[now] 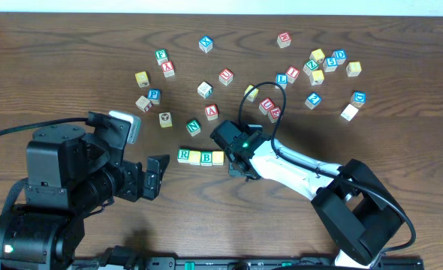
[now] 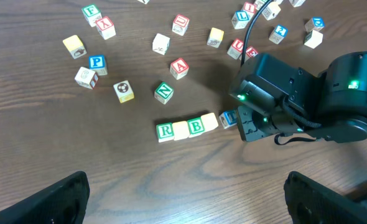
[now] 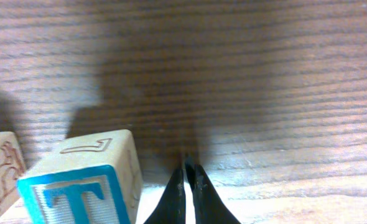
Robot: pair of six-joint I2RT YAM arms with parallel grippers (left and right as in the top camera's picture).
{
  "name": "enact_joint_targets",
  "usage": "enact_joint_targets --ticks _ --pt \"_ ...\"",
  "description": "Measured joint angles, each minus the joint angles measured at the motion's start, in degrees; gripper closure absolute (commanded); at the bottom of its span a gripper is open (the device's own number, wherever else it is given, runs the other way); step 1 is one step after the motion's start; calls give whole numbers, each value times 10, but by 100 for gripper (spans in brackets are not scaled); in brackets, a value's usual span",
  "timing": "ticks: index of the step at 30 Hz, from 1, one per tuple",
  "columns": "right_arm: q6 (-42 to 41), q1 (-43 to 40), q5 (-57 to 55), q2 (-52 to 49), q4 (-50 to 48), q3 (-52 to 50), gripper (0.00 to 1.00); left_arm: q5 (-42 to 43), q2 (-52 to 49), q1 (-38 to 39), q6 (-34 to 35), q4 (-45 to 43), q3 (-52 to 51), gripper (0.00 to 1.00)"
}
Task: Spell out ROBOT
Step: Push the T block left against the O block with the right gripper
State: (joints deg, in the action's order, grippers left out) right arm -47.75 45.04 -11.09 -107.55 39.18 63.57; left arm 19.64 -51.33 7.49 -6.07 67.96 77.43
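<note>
Lined up: wooden green R block (image 2: 165,131), yellow block (image 2: 180,130), green B block (image 2: 196,126), second yellow block (image 2: 211,121) | blue T block (image 3: 78,193) nearly in | right fingers (image 3: 187,177) together | left fingers (image 1: 155,177) apart

A robotics lab bench, seen from above: two robot arms, the black left arm (image 1: 52,180) and the white-cased right arm (image 1: 293,166), stand at the near side of a dark wood-grain table (image 1: 71,45). A black cable (image 1: 263,84) loops off the right arm, where a green status light (image 1: 245,142) glows. A black mounting rail (image 1: 206,264) runs along the near edge. Wooden alphabet cubes (image 1: 206,43) lie scattered across the far half, with a short row of cubes (image 1: 200,157) near the centre.
</note>
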Motion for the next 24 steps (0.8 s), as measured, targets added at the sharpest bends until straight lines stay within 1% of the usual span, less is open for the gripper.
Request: enact_joint_targets --ticks 14,24 --pt "0 1 32 0 -67 0 94 0 0 0 0 0 0 2" --pt "0 3 36 0 -71 0 94 0 0 0 0 0 0 2"
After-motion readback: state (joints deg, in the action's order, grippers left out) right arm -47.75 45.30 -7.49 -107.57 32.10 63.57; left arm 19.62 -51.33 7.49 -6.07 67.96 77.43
